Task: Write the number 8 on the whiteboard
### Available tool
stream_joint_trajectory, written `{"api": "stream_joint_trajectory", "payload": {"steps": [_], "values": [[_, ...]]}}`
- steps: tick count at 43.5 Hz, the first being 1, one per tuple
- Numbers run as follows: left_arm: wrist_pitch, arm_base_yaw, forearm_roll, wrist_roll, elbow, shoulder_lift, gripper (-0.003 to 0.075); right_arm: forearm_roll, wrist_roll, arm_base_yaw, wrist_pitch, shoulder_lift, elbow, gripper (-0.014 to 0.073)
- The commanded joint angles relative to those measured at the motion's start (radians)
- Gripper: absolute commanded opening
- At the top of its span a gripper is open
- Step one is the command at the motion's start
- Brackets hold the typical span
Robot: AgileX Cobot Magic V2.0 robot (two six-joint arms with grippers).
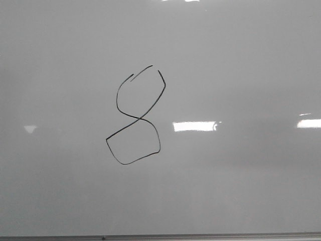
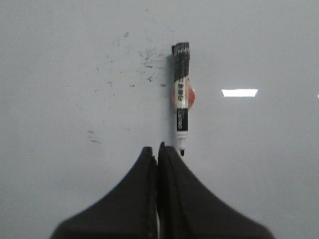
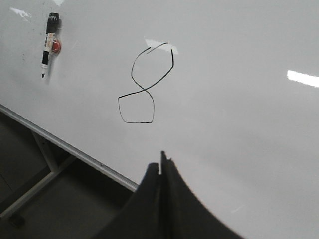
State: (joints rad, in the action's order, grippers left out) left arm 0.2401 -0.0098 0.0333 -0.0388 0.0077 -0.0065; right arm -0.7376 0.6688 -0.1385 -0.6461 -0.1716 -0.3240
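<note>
A lopsided black 8 (image 1: 135, 118) is found drawn mid-whiteboard (image 1: 241, 191), a marker (image 2: 181, 112) is stuck to the board well aside — both grippers' (image 2: 157, 149) (image 3: 163, 162) jaws are pressed closed, nothing held.

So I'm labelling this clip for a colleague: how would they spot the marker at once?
Find the whiteboard bearing the number 8. Off to the figure's side sits the marker, a short black-and-white stick on the board, tip down. A red-orange blob at mid-body sets it apart from the ink and glares.
</note>
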Motion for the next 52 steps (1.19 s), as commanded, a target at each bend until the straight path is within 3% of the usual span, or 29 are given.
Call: {"api": "stream_joint_trajectory", "payload": {"steps": [1, 45, 52], "values": [[-0.137, 0.002, 0.016, 0.000, 0.013, -0.011, -0.0021, -0.027, 0.003, 0.006, 0.056, -0.008, -0.027, -0.0071], [-0.166, 0.002, 0.014, 0.000, 0.013, -0.011, -0.0021, -0.027, 0.004, 0.006, 0.060, -0.008, -0.027, -0.0071], [-0.166, 0.002, 0.014, 0.000, 0.013, -0.011, -0.0021, 0.040, 0.015, 0.007, 0.252, 0.002, -0.002, -0.0071]]}}
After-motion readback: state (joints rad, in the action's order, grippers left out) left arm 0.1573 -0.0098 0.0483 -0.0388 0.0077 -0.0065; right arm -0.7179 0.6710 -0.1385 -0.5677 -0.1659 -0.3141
